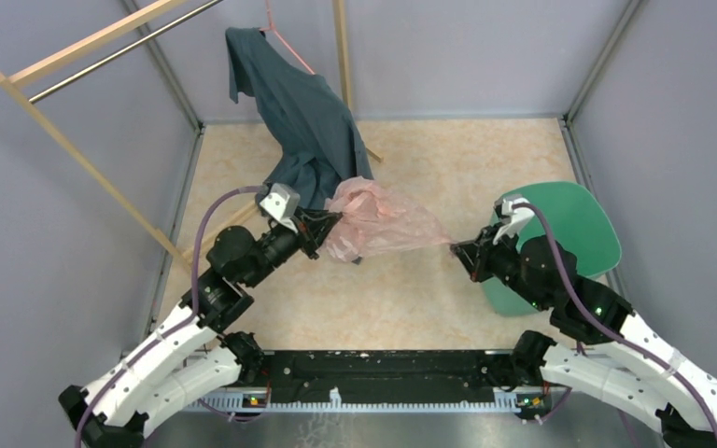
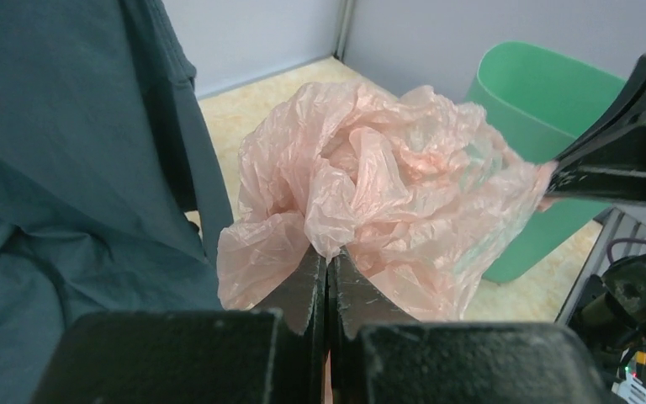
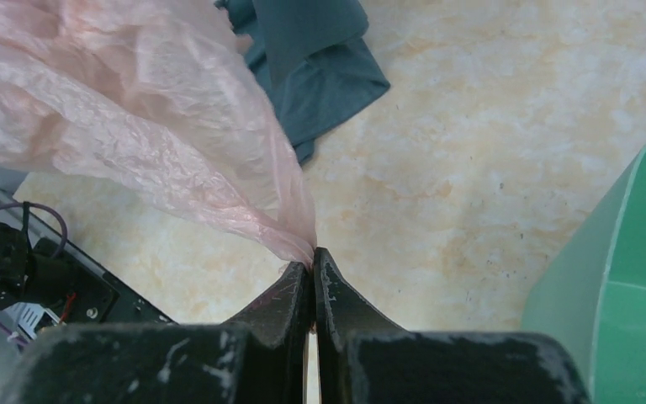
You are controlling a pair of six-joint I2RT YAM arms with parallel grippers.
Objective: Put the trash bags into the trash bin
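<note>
Left gripper (image 1: 325,227) and right gripper (image 1: 457,248) both pinch the pink bag (image 1: 380,220) — right arm (image 1: 560,280) half-hides the bin (image 1: 581,217).

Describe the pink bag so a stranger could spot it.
Start at the beige marbled tabletop, between the hanging dark blue-grey cloth shirt and the teal-green plastic bin. Stretched between the left tool and right tool is a thin pale pink plastic bag. Unlike the opaque shirt, it is glossy, crinkled and translucent.

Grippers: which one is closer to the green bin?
The right gripper. It pinches one corner of the bag right beside the bin; the left gripper pinches the other end, over by the shirt.
</note>
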